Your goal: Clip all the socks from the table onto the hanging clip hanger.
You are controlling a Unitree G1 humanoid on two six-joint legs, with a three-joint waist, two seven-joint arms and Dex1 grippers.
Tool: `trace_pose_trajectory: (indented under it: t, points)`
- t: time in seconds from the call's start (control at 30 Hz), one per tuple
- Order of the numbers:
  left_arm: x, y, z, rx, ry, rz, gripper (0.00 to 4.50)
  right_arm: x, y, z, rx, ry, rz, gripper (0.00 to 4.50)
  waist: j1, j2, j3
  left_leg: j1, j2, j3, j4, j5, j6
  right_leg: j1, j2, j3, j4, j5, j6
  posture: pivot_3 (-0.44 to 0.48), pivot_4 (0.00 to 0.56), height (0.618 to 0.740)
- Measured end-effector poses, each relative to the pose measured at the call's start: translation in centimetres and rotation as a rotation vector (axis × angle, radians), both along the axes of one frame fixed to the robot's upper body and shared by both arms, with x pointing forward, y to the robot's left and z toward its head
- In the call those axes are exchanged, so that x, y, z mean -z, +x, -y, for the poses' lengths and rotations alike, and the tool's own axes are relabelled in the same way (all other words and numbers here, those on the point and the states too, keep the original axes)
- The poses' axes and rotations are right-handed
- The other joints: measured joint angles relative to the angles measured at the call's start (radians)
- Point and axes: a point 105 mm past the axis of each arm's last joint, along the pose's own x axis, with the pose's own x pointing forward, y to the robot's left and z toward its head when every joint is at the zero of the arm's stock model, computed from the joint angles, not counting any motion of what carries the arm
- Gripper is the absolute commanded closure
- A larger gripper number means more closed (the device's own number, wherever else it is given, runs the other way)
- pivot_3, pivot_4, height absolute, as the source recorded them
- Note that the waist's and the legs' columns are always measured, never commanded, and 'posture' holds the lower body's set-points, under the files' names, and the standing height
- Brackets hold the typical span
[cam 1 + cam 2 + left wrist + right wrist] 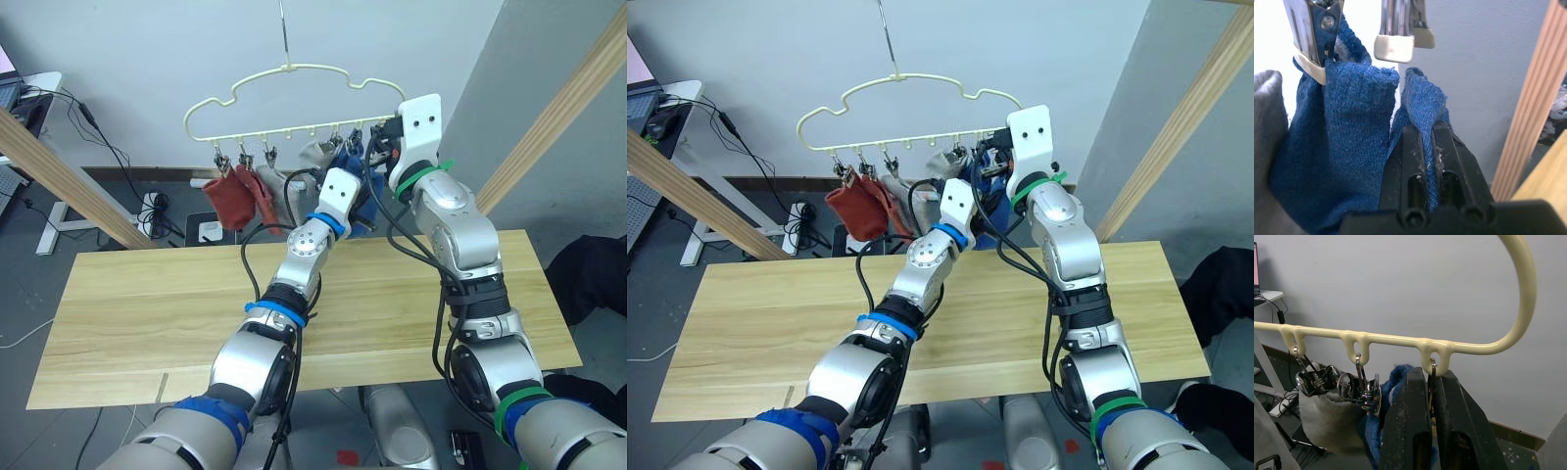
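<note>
While left fingers (1428, 147) pinch a blue sock (1422, 105), right fingers (1431, 382) squeeze a clip (1432, 369).

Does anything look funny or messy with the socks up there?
Nothing is messy. One blue sock isn't clipped yet: the left gripper pinches it just below an open clip, which the right gripper squeezes. Another blue sock hangs clipped beside it.

Grey wall (137, 59), dark floor (39, 294), white desk (39, 88) at left.
</note>
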Motion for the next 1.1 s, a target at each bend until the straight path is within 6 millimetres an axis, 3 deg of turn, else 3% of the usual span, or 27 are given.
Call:
trace_pose_trajectory:
  t: [0.9, 0.93, 1.0, 1.1]
  points:
    - [-1.5, 0.2, 0.3, -0.016, -0.033, 0.050, 4.46, 0.1, -0.1, 0.0, -0.001, -0.004, -0.014, 4.50, -0.002, 0.000, 0.000, 0.000, 0.000, 0.000, 0.000, 0.000, 0.000, 0.000, 0.000, 0.000, 0.000, 0.000, 0.000, -0.351, 0.277, 0.689]
    - [-1.5, 0.2, 0.3, -0.015, -0.035, 0.050, 4.50, 0.1, -0.1, 0.0, -0.001, -0.003, -0.015, 3.93, -0.002, 0.000, 0.000, 0.000, 0.000, 0.000, 0.000, 0.000, 0.000, 0.000, 0.000, 0.000, 0.000, 0.000, 0.000, -0.351, 0.278, 0.689]
    - [-1.6, 0.2, 0.4, -0.015, -0.039, 0.050, 4.50, 0.1, -0.2, -0.2, -0.009, 0.008, -0.018, 3.27, -0.002, 0.000, 0.000, 0.000, 0.000, 0.000, 0.000, 0.000, 0.000, 0.000, 0.000, 0.000, 0.000, 0.000, 0.000, -0.350, 0.278, 0.689]
    - [-1.9, 0.3, 0.4, -0.015, -0.051, 0.050, 3.73, 0.1, -0.3, -0.3, -0.019, 0.018, -0.021, 2.13, -0.002, 0.000, 0.000, 0.000, 0.000, 0.000, 0.000, 0.000, 0.000, 0.000, 0.000, 0.000, 0.000, 0.000, 0.000, -0.350, 0.278, 0.689]
